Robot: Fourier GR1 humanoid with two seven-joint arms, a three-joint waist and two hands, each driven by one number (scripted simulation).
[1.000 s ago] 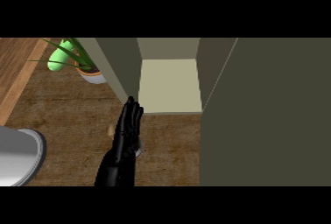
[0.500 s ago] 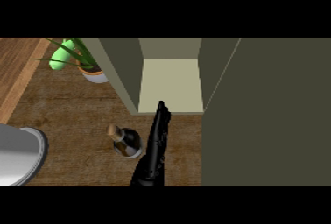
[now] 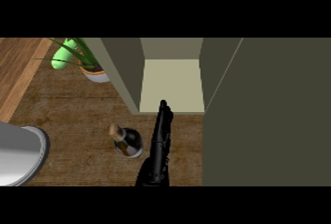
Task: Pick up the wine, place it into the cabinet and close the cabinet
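Brown counter [image 3: 77, 109], cabinet [image 3: 171, 83] open at its far edge. One hand [image 3: 160, 144], side unclear, fingers straight, holding nothing, tips at the cabinet's front edge. Wine [image 3: 127, 141] stands just beside it, ungrasped. Pick-up step pending; next, curl round the wine.

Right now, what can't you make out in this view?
- Head view: which hand this is; only one shows, edge-on, its forearm cut off by the lower edge.
- Whether its fingers touch the cabinet.
- Wine label: too small.
- Grey object: cut off at left.
- Cabinet top: cut off by the upper edge.
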